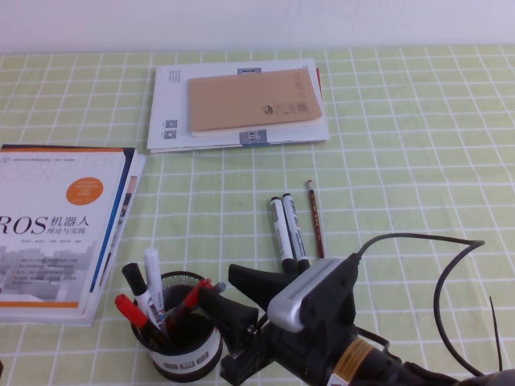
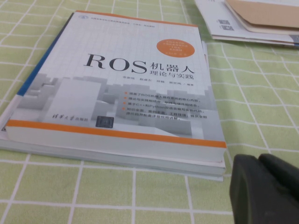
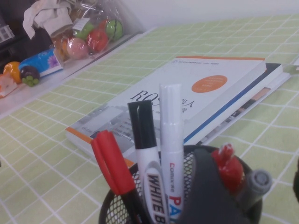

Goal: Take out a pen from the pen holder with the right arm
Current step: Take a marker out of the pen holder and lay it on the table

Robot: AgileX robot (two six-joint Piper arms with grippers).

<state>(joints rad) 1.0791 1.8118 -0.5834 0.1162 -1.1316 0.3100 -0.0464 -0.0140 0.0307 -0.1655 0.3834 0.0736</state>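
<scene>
We are looking at what seems a robotics lab or office; a green checked tablecloth [image 1: 402, 121] is covering the table; a ROS textbook [image 1: 56, 217] is lying near a mesh pen holder [image 1: 193, 350] of markers [image 1: 153, 277]; a brown notebook [image 1: 253, 100] is resting on papers [image 1: 173, 104]; bagged toy fruit [image 3: 88, 35] is sitting off to one side.

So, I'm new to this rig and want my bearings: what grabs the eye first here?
The black mesh pen holder holding markers, near the table's front edge, with the open right gripper at its right side. Then the big ROS book at left, the left gripper near its corner.
</scene>
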